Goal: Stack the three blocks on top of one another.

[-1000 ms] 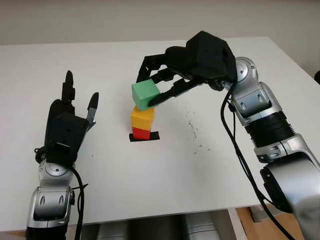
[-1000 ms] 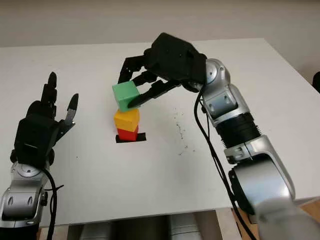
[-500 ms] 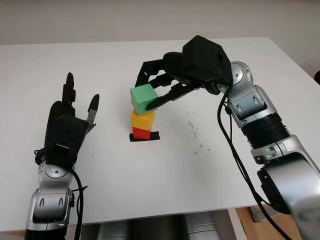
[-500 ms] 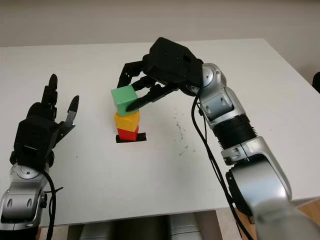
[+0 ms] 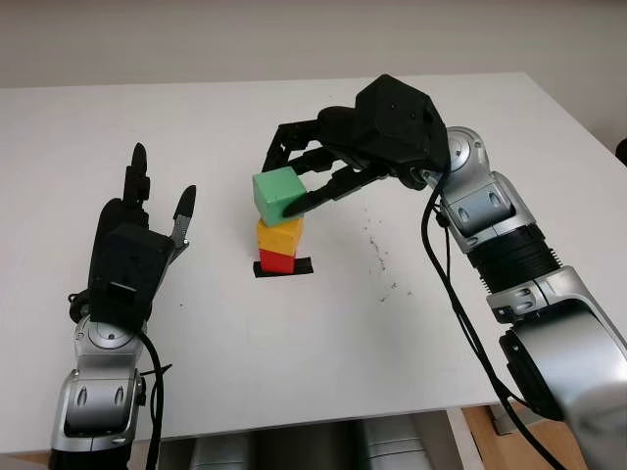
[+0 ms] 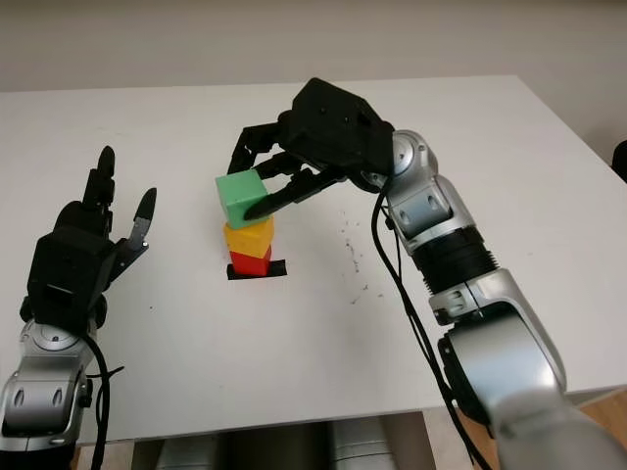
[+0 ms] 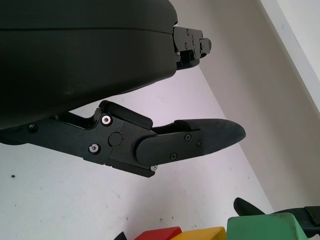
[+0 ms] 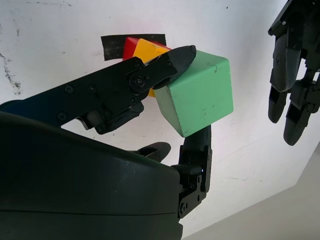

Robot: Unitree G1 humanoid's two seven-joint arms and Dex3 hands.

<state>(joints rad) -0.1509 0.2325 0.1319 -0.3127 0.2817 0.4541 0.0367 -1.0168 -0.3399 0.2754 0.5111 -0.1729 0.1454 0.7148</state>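
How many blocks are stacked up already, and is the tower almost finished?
Two are stacked: the yellow block sits on the red block, on the black tape mark. The right hand holds the green block, tilted, just above the yellow one. Left to do: set it down squarely and let go. The left hand is open, off to the side above the table.

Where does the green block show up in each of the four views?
Left eye view: green block centre, above the yellow block.
Right eye view: left of centre, held by the right robot hand.
Left wrist view: lower corner.
Right wrist view: centre.
Shared landmark: yellow block.
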